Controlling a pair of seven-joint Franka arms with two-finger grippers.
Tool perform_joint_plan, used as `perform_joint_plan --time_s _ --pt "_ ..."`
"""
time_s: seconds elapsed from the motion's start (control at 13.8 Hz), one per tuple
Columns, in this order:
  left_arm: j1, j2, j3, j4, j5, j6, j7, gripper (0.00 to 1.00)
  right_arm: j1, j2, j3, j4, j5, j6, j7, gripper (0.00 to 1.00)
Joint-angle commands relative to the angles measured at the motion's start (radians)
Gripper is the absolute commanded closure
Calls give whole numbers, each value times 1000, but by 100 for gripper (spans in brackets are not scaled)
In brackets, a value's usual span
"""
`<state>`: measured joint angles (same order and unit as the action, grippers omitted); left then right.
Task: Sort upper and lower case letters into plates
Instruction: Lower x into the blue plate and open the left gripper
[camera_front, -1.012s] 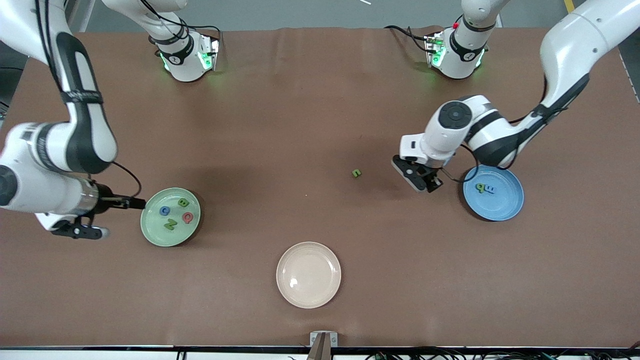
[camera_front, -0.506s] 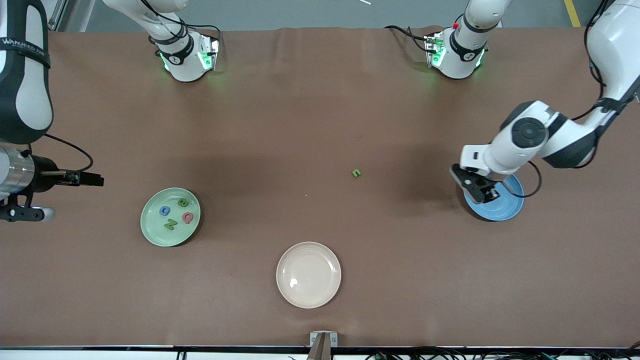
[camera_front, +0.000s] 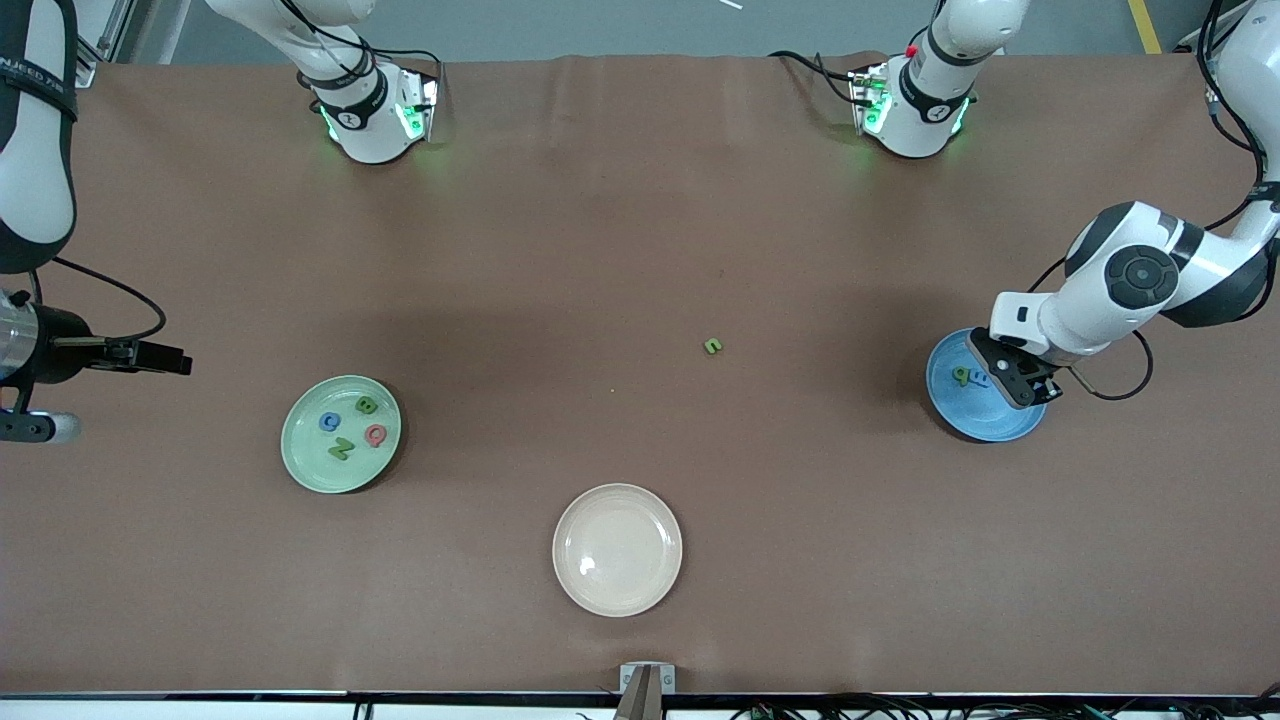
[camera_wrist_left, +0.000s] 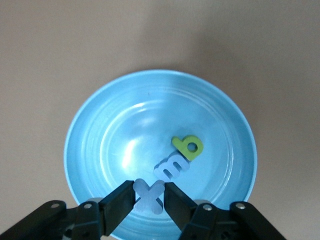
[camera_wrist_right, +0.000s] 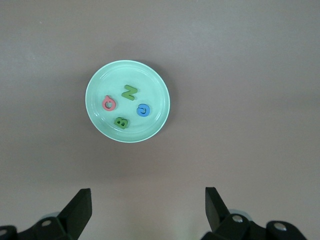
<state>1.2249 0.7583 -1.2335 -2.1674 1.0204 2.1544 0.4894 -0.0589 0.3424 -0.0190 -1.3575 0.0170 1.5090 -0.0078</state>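
Left gripper (camera_wrist_left: 149, 199) is pinching a small pale-blue toy letter x (camera_wrist_left: 148, 195) over the glossy sky-blue round plate (camera_wrist_left: 90, 145); it's prob. best releasing low, clear of the green b (camera_wrist_left: 188, 146) & blue m (camera_wrist_left: 171, 169). Right gripper (camera_wrist_right: 148, 207) is waiting, spread wide, above the tabletop (camera_wrist_right: 250, 75) near the mint-green plate (camera_wrist_right: 159, 95).

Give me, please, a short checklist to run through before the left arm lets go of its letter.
1. Left gripper shut on the blue x: ok.
2. Gripper over the blue plate, not bare table: ok.
3. Letters already in that plate, a green b and a blue m, lie beside the x; whether it would land on the m: cannot tell.
4. Right gripper open, waiting above the table near the green plate, out of the way: ok.
5. All letters sorted: not ok, a green letter lies on the table between the two plates.
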Motion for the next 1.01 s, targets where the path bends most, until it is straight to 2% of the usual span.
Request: perform_joint_plan --time_s 0.0,0.29,0.58,0.79,0.94 --pt "-7 -1 17 11 -2 -7 28 85 4 -42 11 -26 9 -10 -3 0" --pt "-27 13 75 29 59 19 28 85 39 -131 7 -121 -12 14 -1 0" --pt "-76 13 140 35 64 64 28 84 42 -193 7 -187 -15 34 -1 0" --pt "-117 13 180 54 63 81 26 84 42 -287 7 -309 -15 114 -1 0" --pt "-133 13 204 54 63 102 26 83 44 -318 8 -344 -15 123 -1 0"
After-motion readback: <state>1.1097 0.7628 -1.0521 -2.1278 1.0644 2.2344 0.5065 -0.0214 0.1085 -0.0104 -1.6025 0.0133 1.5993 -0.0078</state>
